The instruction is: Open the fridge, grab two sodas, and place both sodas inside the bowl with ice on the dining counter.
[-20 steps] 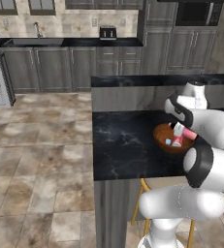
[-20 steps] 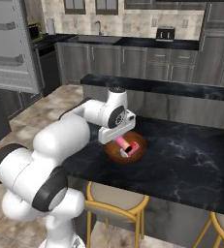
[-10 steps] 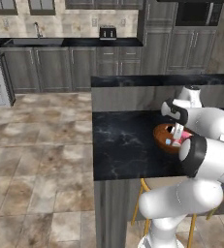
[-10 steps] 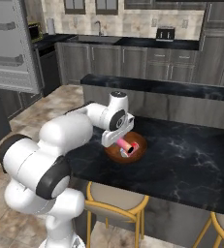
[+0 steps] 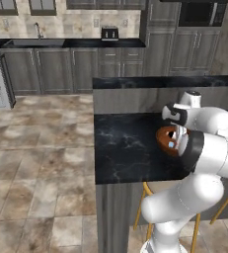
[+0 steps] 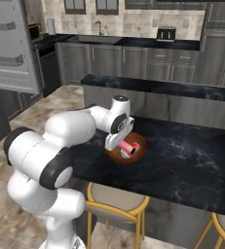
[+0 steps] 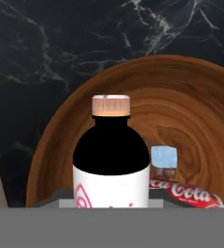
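The gripper (image 6: 118, 144) hangs low over the wooden bowl (image 6: 139, 150) on the black marble dining counter (image 6: 192, 160), reached out from the white arm (image 6: 75, 127) that bends across the counter's near edge. Its jaws are drawn in close on a soda bottle (image 7: 111, 160), which stands straight out ahead of the fingers in the hand view: white label with a pink swirl nearest the hand, then a black shoulder and neck, then a pale tan cap (image 7: 111, 105) pointing away over the bowl's far wall. In the right base view that bottle (image 6: 125, 146) shows as a pinkish cylinder just beneath the gripper, inside the bowl's rim. In the left base view the gripper (image 5: 177, 132) sits directly above the bowl (image 5: 164, 140), with the forearm covering the bowl's right half.

Inside the bowl (image 7: 196, 111), to the right of the held bottle and further from the hand, lies a red cola can (image 7: 188, 192) on its side, white lettering up. Just beyond the can rests a pale blue ice cube (image 7: 164, 157) on the bowl's floor; whether cube and can touch cannot be told.

Well behind the gripper and off to its left, the open fridge (image 6: 12, 46) shows pale shelves
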